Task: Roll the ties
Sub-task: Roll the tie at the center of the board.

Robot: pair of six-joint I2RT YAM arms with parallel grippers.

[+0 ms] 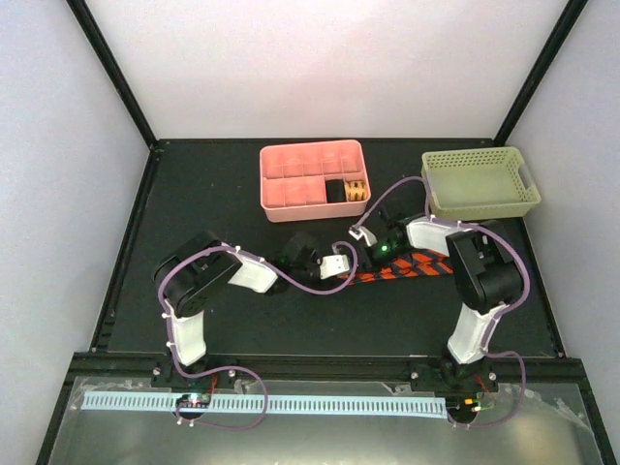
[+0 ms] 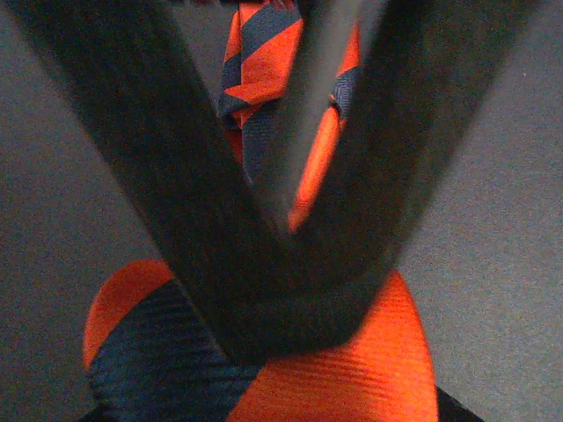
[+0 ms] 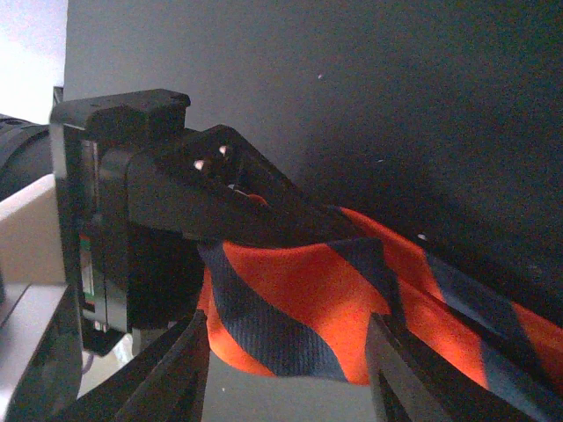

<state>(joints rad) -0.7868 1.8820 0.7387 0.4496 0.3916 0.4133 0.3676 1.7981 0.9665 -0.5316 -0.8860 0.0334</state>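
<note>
We see the tie (image 1: 412,266), orange-red with dark navy diagonal stripes, lying on the black table (image 1: 242,325) just right of centre in the top view. It stretches from the middle toward the right arm's upright link. Both arms bend inward, and their tools meet at the tie's left end.

In the right wrist view the left gripper (image 3: 325,227) fills the left half of the frame. Its jaws stand narrow and the tie's folded end comes out from under the upper finger. It looks clamped there, with the fabric bulging in a loose fold below. The rest of the tie runs off to the lower right.

The right gripper (image 3: 288,321) is parted. Its two fingers (image 3: 180,369) rise from the bottom edge, one on each side of the folded fabric, and are not closed on it.

The left wrist view is blurred. Dark bars cross it in a V, and we cannot tell which tool they belong to. Behind them a broad fold of the tie fills the bottom centre, and a narrower stretch runs to the top edge.

At the top centre of the overhead frame sits a pink tray (image 1: 312,153) with compartments. A roll of striped cloth (image 1: 356,191) lies in its lower right compartment, with a dark item (image 1: 334,191) just left of it. A pale green basket (image 1: 481,206) stands right of the tray, apart from it.
</note>
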